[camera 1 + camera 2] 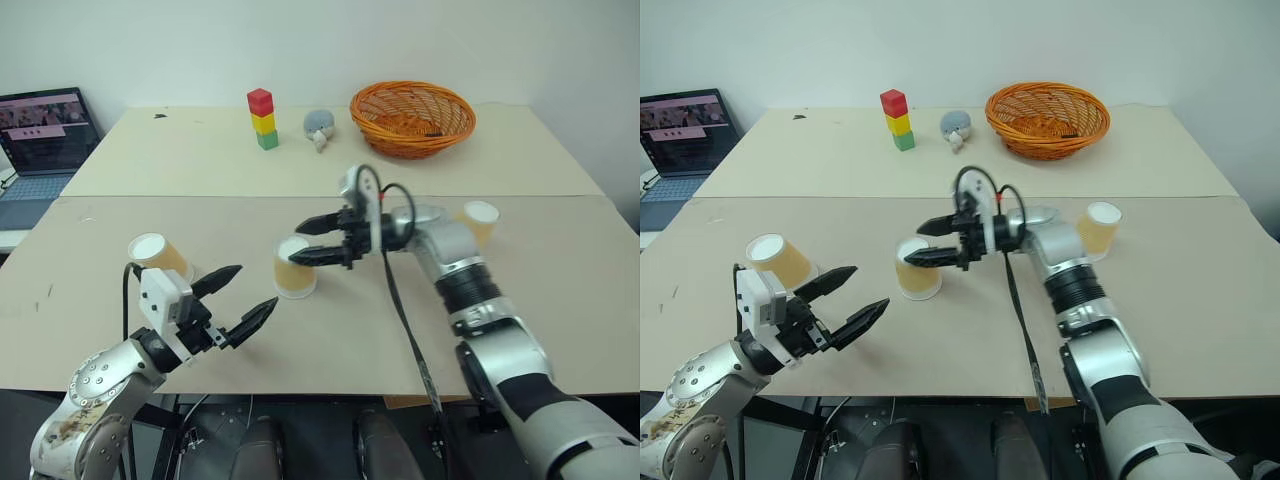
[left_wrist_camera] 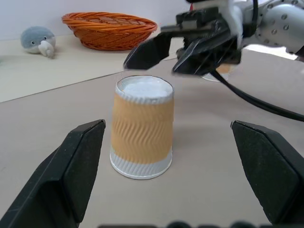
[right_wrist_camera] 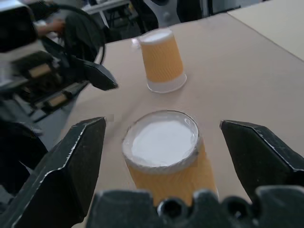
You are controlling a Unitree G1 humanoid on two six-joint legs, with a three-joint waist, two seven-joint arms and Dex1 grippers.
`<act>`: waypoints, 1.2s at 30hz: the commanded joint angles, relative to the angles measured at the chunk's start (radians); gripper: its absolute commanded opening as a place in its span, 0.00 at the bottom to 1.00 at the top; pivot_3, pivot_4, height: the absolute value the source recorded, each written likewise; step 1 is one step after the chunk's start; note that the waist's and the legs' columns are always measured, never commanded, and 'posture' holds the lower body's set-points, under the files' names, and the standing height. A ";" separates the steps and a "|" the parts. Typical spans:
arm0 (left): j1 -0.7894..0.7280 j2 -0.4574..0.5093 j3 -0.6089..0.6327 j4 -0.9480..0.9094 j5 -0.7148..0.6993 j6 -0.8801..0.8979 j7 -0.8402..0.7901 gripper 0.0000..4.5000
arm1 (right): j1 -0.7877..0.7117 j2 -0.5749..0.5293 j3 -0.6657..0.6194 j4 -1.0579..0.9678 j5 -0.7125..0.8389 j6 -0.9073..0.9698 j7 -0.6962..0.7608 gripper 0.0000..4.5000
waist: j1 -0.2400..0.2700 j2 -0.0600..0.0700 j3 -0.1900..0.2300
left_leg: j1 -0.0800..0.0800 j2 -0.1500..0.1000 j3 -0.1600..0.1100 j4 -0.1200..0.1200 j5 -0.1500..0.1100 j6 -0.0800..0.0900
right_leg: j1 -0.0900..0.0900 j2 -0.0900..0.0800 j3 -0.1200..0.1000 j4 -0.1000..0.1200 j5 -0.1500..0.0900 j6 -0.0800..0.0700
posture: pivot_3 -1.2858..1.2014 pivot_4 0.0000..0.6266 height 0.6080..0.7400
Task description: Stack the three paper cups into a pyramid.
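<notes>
Standing cups (image 1: 295, 268) on beige table (image 1: 300, 170).

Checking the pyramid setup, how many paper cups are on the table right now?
3. Middle cup stands upside down below the open right pincer's fingers. Left cup sits behind the left pincer. Right cup is behind the right arm, partly hidden.

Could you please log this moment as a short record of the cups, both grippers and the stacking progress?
middle cup: upside down on the table, below the right gripper's open fingers, not gripped
left cup: upside down, beside the left gripper
right cup: behind the right arm
left gripper: open, holds nothing
pyramid: not begun, cups stand apart
</notes>
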 commanded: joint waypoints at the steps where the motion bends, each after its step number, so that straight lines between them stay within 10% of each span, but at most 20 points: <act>1: -0.043 0.012 -0.020 -0.001 -0.031 0.006 -0.028 1.00 | 0.072 -0.114 -0.126 -0.162 0.128 0.122 0.031 0.99 | 0.002 0.000 0.000 | 0.000 -0.001 0.000 0.000 0.000 0.000 | 0.000 -0.001 -0.001 0.000 0.000 0.000 | 0.52 0.24 0.23; 17: -0.265 0.099 -0.164 0.070 -0.082 0.070 -0.226 1.00 | 0.607 -0.447 -0.708 -0.612 0.155 0.183 -0.497 0.99 | 0.019 -0.002 0.001 | -0.003 -0.005 -0.004 0.000 0.000 0.000 | 0.002 -0.003 -0.001 -0.002 -0.002 0.004 | 0.52 0.24 0.23; 36: -0.357 0.077 -0.199 0.144 -0.067 0.070 -0.244 1.00 | 0.605 -0.403 -0.546 -0.355 -0.003 -0.050 -0.638 0.99 | 0.020 -0.002 0.002 | -0.002 -0.007 -0.003 0.000 0.002 0.001 | 0.002 -0.003 0.002 -0.001 -0.002 0.004 | 0.52 0.24 0.23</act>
